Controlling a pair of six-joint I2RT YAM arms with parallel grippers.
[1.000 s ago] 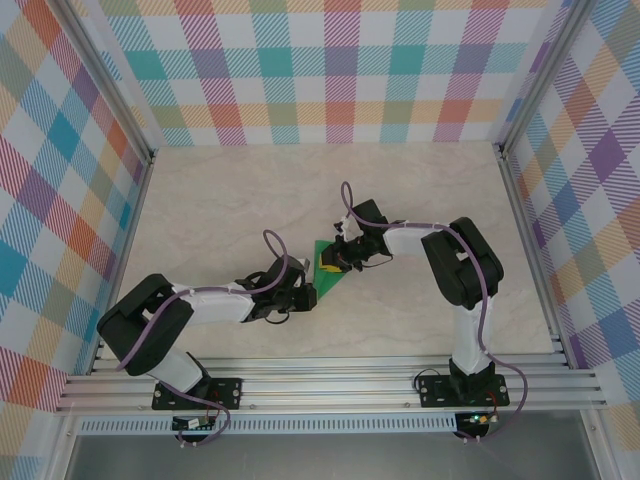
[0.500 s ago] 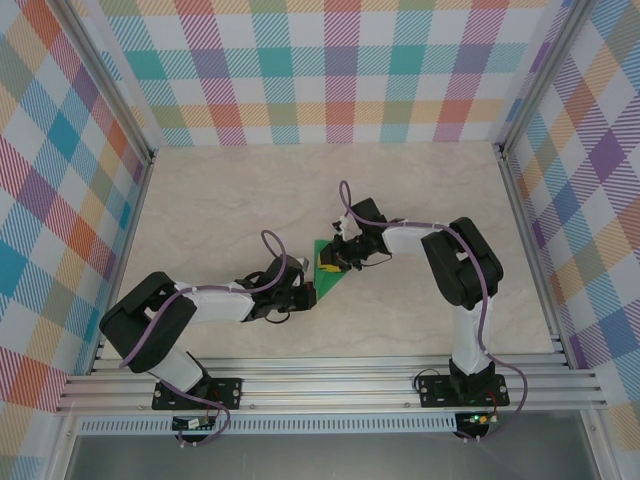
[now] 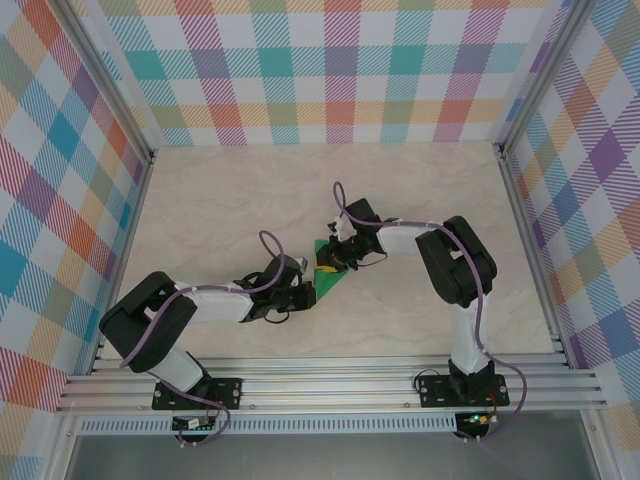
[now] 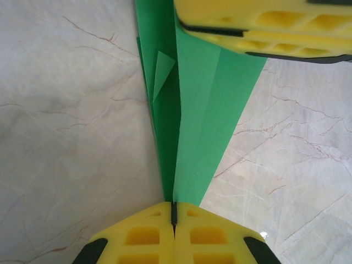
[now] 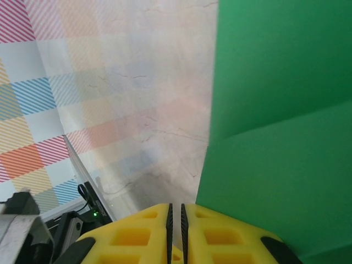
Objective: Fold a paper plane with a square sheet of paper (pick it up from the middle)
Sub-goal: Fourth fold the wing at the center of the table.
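1. In the tight pinch of the left claw [image 4: 174, 212], the narrow tip of the green paper [image 4: 192, 137] is caught. The yellow fingers are pressed flat together on it with no gap.
2. Away from the left claw, the paper fans out into a long wedge with several lengthwise layers and creases. It is partly folded: no longer a flat square, and not yet a finished dart.
3. At the wide end, opposite the left claw, the right claw [image 4: 190, 26] lies across the paper. Its fingers stand almost together, with only a thin slit between them. Whether a layer of paper sits in that slit cannot be told.
4. Seen from above, the wedge sits just beyond the left claw, near the middle of the pale marbled counter [image 3: 200, 200]. Both arms reach in toward it.
5. The hold looks deliberate. The left claw likely anchors the point so the centre crease lies straight, while the right claw steadies or works the broad end, where the wing layers are.
6. Judged from this, the task is in its middle stage, with the wing folds yet to be sharpened.
7. The risk is the thinness of the paper. Pulling away from the left claw could tear the tip or slide the layers out of line.
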